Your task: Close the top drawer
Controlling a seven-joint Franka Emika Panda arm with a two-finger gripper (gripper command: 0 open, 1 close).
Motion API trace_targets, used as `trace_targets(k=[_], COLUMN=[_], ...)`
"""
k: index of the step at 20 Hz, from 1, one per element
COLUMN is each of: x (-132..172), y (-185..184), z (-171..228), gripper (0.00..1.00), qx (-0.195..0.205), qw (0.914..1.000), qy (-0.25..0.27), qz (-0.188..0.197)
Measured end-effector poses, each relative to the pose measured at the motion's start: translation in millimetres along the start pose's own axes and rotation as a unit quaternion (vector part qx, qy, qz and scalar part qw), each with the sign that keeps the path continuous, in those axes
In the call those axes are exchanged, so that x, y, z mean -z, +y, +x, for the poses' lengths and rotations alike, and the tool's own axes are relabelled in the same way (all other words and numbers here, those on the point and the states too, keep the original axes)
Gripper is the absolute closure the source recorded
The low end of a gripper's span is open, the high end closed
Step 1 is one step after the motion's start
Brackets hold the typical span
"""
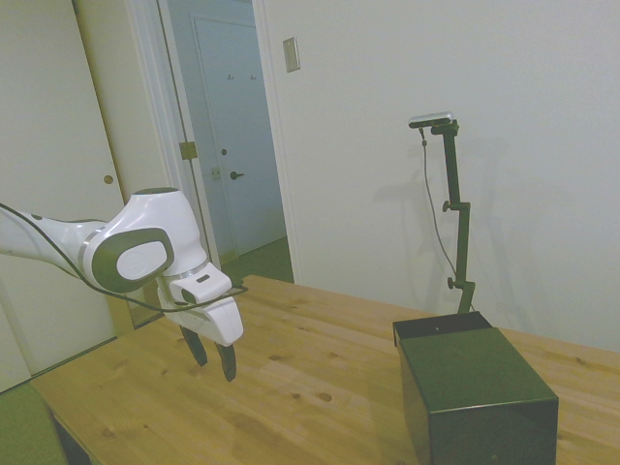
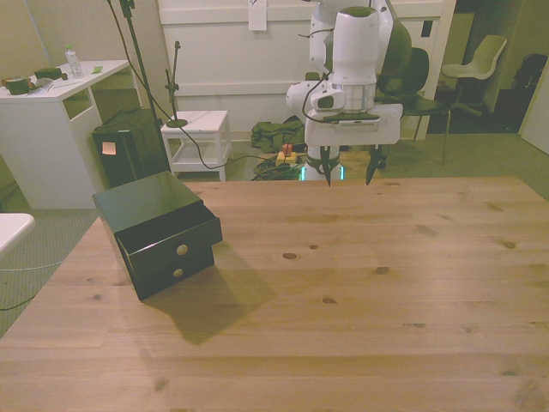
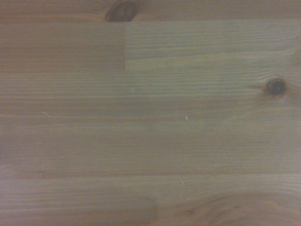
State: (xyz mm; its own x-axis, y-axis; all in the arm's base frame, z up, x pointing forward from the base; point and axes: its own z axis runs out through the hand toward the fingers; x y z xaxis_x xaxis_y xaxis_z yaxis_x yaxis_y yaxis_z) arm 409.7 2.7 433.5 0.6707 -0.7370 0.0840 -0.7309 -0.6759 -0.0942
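My end effector [image 2: 347, 178] hangs above the surface [image 2: 360, 292] near its far edge, around the middle of that edge, fingers pointing down and spread apart with nothing between them. The wrist view shows only bare wood grain and knots, so nothing lies directly beneath me.

The top drawer [image 2: 169, 233] sits in the small black cabinet [image 2: 146, 203] near the surface's edge on the front view's left. It is pulled partway out: its front, with a small round knob [image 2: 182, 249], juts past the lower drawer [image 2: 176, 271] beneath it, which looks flush.

From my end effector the drawer lies well apart, toward the front view's left and nearer the camera-side edge. It slides along a line running from the cabinet's back out through the knobbed face, angled toward the surface's middle. I judge I must come round in front of that face, then push along that line into the cabinet.
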Motion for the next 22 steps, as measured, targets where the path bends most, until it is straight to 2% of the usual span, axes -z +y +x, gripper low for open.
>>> trace_targets(k=[1, 7, 14, 19, 22], x=[-0.2, -0.8, 8.7, 13.5, 16.7], y=[-0.1, 33.0, 35.6, 39.4, 36.2], z=[0.1, 51.0, 87.9, 153.6, 189.7], gripper=[0.00, 0.00, 0.00, 0.00, 0.00], qx=[0.000, -0.089, -0.111, -0.178, -0.199], qw=[1.0000, 0.9960, 0.9936, 0.9833, 0.9788], qy=[0.000, 0.007, 0.020, 0.037, 0.048], qz=[0.000, 0.003, 0.005, 0.002, 0.004])
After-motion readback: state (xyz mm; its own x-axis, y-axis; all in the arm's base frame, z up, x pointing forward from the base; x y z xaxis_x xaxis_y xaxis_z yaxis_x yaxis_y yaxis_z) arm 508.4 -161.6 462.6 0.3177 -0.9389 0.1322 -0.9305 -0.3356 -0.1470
